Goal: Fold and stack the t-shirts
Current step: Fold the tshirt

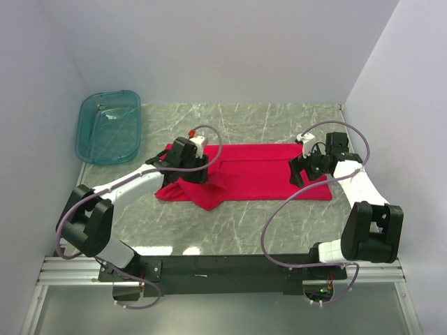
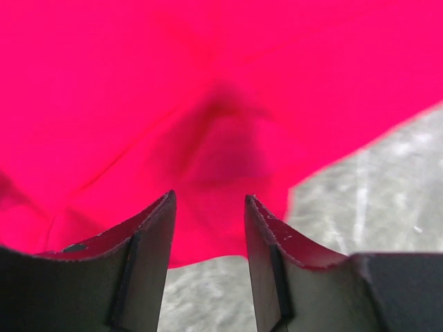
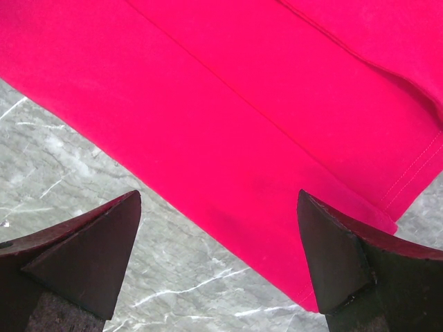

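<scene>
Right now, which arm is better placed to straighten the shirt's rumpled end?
Probably left: left gripper sits over the rumpled end of the t-shirt, jaws apart; right gripper hovers over its flat end.

**Mia:** What is that blue-green thing at the far left?

**Ben:** It is a see-through teal plastic tub with round corners (image 1: 109, 129). It sits in the far left corner of the table, close to the left wall.

**Mia:** What does the table look like?

**Ben:** It is a flat grey stone-look table (image 1: 265, 122) with thin white lines running all over it, like cracks.

**Mia:** And around it?

**Ben:** Plain white walls (image 1: 223, 49) stand on the left, at the back and on the right. A long black metal rail (image 1: 380, 273) runs along the near edge.
</scene>
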Tool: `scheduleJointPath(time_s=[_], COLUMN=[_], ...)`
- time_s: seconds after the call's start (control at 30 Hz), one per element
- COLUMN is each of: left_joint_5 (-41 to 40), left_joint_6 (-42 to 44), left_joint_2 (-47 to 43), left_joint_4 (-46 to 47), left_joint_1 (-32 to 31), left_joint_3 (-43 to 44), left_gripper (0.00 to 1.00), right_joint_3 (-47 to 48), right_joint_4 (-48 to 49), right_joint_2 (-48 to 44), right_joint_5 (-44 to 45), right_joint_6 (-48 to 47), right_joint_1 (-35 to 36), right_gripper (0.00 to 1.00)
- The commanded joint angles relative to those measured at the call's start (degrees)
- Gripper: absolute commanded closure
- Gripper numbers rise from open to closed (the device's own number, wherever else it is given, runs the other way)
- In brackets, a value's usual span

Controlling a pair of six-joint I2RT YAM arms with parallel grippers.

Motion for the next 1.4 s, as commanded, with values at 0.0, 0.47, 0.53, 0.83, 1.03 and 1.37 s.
scheduleJointPath(time_s=[0.0, 0.47, 0.53, 0.83, 1.03, 1.37], left_joint_5=[1.90, 2.52, 4.10, 11.49, 12.89, -3.71], left_joint_6=[-4.06, -5.82, -5.82, -5.73, -5.99, -4.16], left_joint_2=[1.06, 10.55, 11.08, 11.08, 11.69, 5.02], left_joint_4=[3.03, 3.57, 3.92, 6.82, 6.83, 3.75], left_joint_1=[2.22, 2.57, 2.57, 2.57, 2.22, 1.60], left_joint_3=[-4.36, -0.94, -0.68, -0.50, 1.17, 0.55], left_gripper=[0.51, 0.52, 0.54, 0.63, 0.69, 0.57], right_joint_3=[-0.52, -0.52, -0.34, -0.25, -0.08, -0.25], right_joint_4=[1.41, 1.15, 1.15, 1.06, 0.97, 1.06], right_joint_2=[-1.77, -1.59, -1.42, -1.50, -1.68, -1.68], right_joint_5=[-0.46, -0.90, -0.98, -1.25, -1.51, -2.12], right_joint_6=[-0.11, -0.03, -0.11, -0.02, -0.02, -0.29], right_joint_1=[-0.44, -0.97, -0.97, -1.41, -1.67, -2.20], right_gripper=[0.00, 0.00, 0.00, 0.00, 0.00, 0.00])
